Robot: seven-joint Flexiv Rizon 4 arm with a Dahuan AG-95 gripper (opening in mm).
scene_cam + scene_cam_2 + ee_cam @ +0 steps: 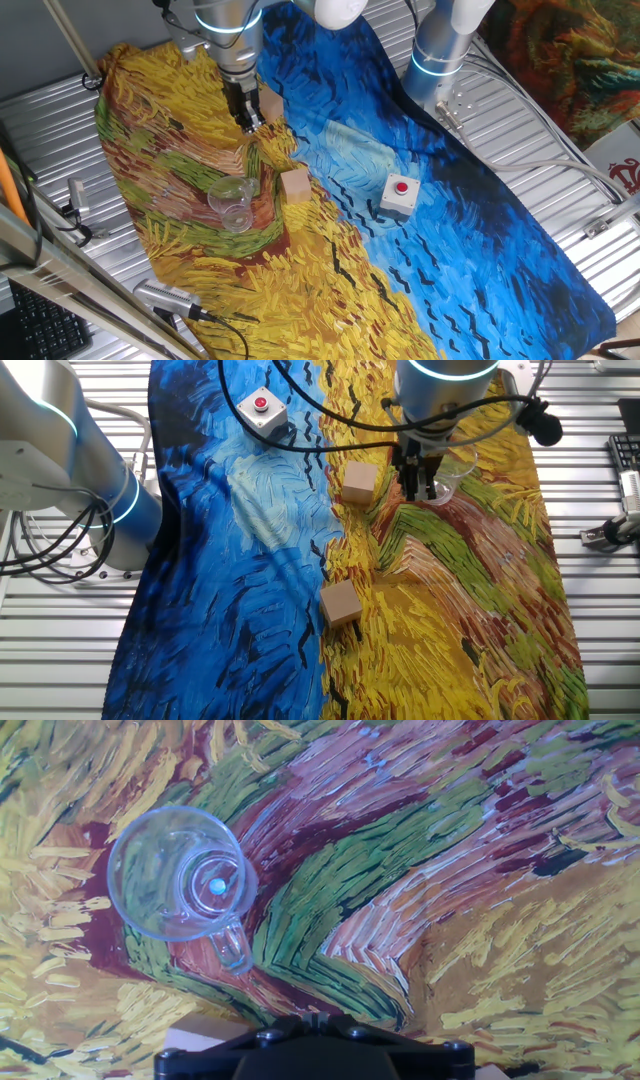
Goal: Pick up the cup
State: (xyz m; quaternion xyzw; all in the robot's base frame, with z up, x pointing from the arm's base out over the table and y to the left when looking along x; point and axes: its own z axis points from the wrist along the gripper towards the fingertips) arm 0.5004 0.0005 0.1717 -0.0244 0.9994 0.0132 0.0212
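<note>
One fixed view: you see the cup (232, 203) upright on the yellow part of the painted cloth (480, 260), a wooden cube (295, 185) just beside it. The gripper (250, 124) hangs apart from the cup, holding nothing; its fingers are closed together. A red-button box (399, 193) sits on the blue part.

The other fixed view: you find the cup (452, 465) partly behind the gripper (421, 490); two cubes (359, 483) (340, 602) lie apart.

Hand view: you look down into the cup (178, 875), upper left.
</note>
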